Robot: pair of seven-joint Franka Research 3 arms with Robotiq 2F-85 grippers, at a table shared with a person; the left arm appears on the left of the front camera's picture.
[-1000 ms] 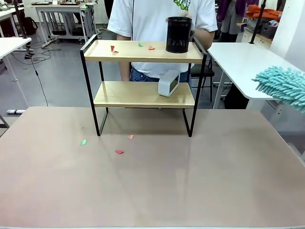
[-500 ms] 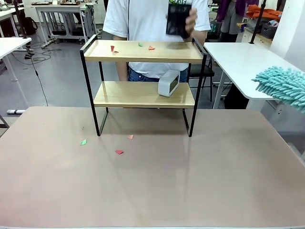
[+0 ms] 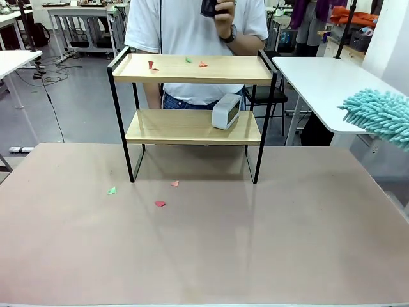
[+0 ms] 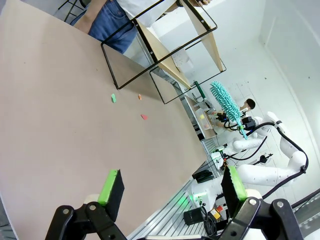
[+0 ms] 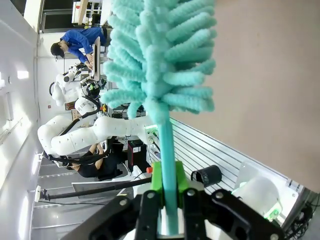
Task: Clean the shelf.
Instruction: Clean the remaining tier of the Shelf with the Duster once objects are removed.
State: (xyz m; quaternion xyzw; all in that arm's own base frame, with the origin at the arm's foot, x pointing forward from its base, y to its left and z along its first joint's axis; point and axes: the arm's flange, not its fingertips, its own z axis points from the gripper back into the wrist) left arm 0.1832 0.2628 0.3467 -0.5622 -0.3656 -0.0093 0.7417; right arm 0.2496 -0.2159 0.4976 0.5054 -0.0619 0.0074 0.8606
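Brown table stretching across foreground. Person in white shirt standing behind its far edge, hand holding dark object at chest.

Shelf sitting on far middle of table, just in front of person.

Teal fluffy duster hanging in air at right, well apart from shelf.

Right gripper pinching duster handle between green pads.

Left gripper hovering over table, fingers spread wide, gripping nothing.

White device sitting on lower board, right part.

Red and green scraps lying on top board; more bits lying on table before shelf.
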